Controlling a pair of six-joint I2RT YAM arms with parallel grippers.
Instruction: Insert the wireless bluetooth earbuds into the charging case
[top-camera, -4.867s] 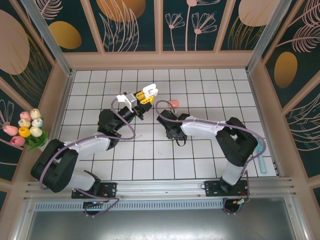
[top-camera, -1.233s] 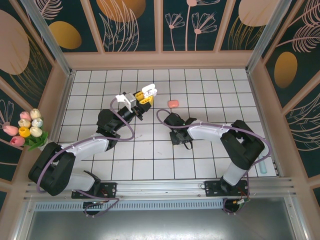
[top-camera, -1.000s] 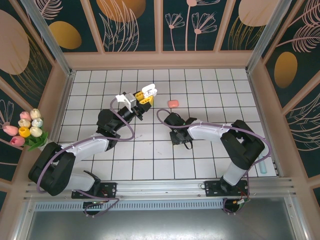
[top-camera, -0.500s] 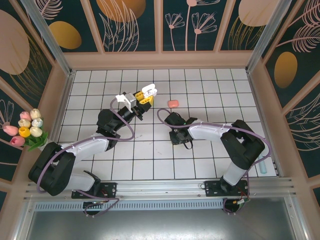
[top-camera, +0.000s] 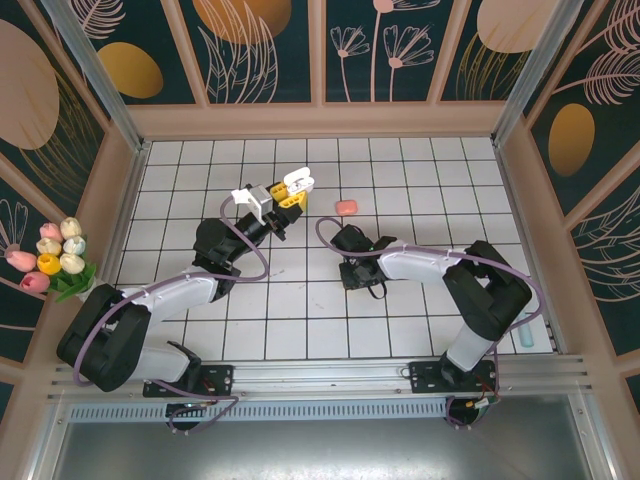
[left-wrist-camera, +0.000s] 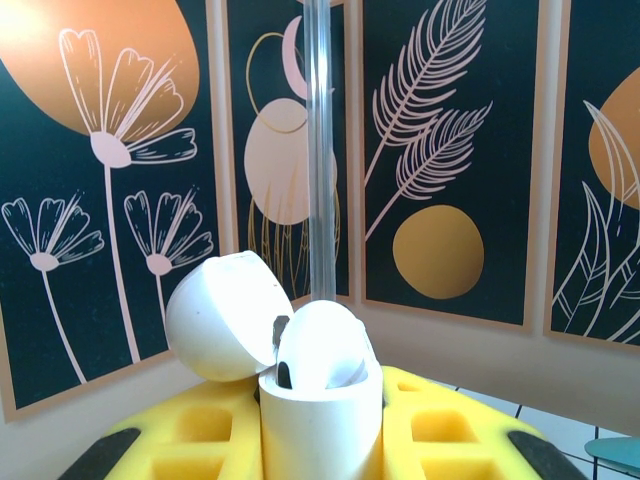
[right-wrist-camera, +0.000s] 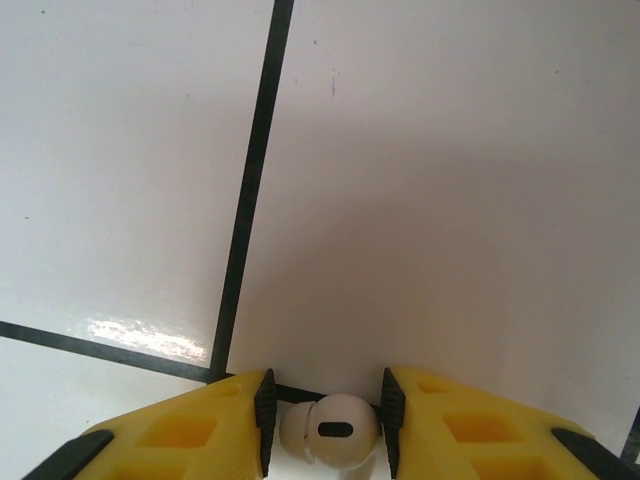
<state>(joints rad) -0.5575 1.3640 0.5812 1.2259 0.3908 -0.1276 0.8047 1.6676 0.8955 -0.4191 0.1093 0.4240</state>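
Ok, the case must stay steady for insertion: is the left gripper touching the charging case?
Touching. The left wrist view shows the charging case wedged upright between the left gripper's yellow fingers, with no gap on either side.

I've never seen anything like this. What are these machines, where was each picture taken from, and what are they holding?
These are two robot arms bolted at the near edge of a white tiled table. The top picture looks down from above: the left arm on the left, the right arm on the right. The other two pictures come from small cameras on the wrists, looking out past each arm's yellow jaws. The left arm's jaws hold a white charging case upright, its lid flipped open, with a white rounded piece sitting inside. The right arm's jaws, low over the table, are partly open around a tiny white earbud. Loose on the tiles lies a small pink item; a bunch of tulips stands at the left wall.
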